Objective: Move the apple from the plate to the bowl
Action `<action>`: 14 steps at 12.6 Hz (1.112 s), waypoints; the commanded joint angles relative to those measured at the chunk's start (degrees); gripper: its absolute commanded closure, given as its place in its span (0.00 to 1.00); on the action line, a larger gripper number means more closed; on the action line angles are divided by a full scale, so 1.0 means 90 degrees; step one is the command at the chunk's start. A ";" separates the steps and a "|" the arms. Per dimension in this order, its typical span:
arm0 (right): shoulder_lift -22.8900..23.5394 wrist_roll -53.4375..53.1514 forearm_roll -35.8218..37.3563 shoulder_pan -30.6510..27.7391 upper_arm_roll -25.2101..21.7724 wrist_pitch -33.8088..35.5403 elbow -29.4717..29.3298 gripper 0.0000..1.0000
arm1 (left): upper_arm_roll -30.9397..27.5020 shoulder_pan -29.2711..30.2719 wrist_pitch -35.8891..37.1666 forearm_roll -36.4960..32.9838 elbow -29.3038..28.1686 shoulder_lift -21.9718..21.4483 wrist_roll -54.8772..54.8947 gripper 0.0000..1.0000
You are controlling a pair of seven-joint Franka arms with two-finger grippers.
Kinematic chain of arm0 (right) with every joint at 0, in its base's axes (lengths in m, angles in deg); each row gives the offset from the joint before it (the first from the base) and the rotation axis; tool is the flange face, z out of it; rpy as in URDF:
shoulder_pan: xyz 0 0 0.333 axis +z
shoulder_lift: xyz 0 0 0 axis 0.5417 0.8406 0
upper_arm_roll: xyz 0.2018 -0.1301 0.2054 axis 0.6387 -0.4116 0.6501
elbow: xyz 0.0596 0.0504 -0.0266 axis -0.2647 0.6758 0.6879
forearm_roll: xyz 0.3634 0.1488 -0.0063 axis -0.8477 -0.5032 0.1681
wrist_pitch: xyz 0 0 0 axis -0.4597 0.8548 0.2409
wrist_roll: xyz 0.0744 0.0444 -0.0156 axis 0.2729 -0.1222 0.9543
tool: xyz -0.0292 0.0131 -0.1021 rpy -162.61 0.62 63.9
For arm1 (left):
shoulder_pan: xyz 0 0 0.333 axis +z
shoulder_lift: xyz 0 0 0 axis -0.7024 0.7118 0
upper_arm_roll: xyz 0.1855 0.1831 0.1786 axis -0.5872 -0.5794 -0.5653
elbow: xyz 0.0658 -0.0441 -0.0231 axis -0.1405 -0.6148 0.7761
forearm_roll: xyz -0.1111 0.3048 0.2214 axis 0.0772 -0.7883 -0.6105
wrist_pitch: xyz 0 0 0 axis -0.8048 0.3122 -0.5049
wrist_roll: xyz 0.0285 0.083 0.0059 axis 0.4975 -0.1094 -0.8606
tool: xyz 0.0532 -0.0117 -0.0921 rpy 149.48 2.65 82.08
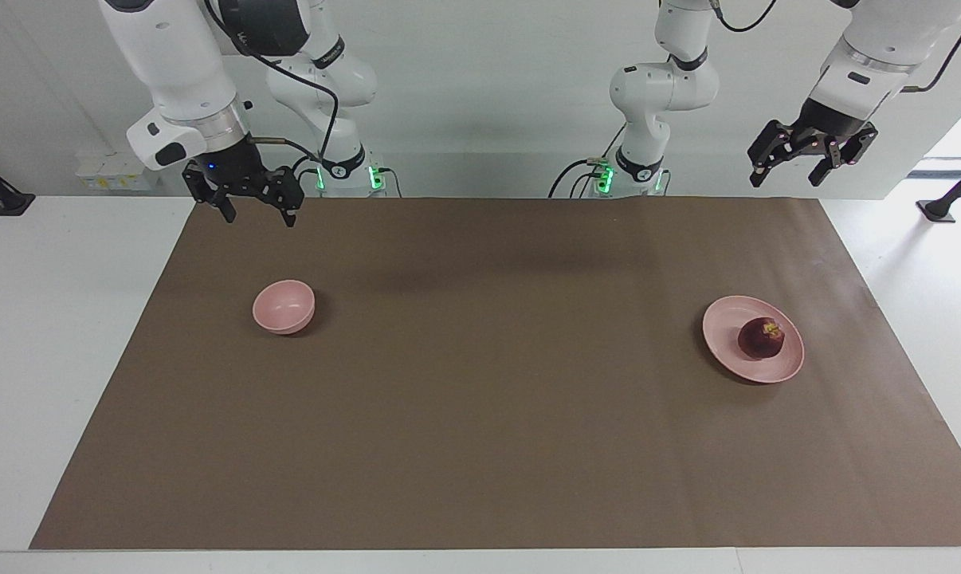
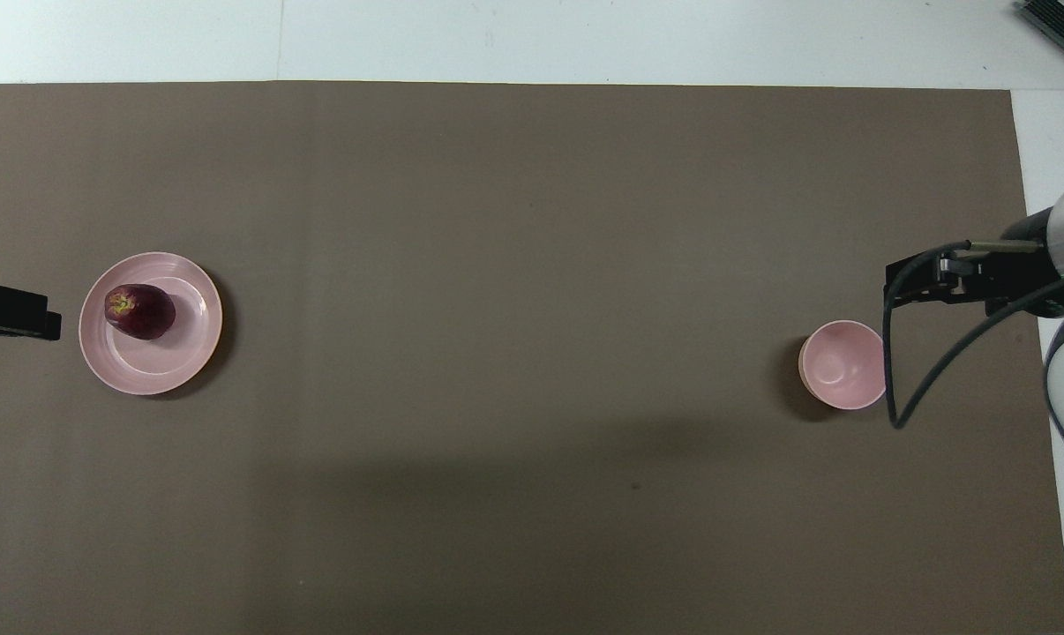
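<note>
on the pink plate (image 1: 727,343), toward its 10 o'clock rim overhead: maroon apple (image 1: 761,338) | pink bowl (image 1: 284,306) well apart, toward my right arm's end | my left gripper (image 1: 807,159) and right gripper (image 1: 253,206) raised, jaws wide, holding nothing

Brown mat (image 1: 488,414) on white table (image 1: 42,335)

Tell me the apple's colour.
Dark red apple with a yellowish patch at the stem; the overhead view shows it best.

Legible text, labels, brands, numbers, signs: none on any object, dish or arm in view.
</note>
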 commanded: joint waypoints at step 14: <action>-0.0127 -0.0532 -0.0654 -0.0032 0.0004 -0.0003 0.0163 0.00 | -0.0064 -0.0078 0.0030 0.0057 -0.0215 -0.0178 0.0016 0.00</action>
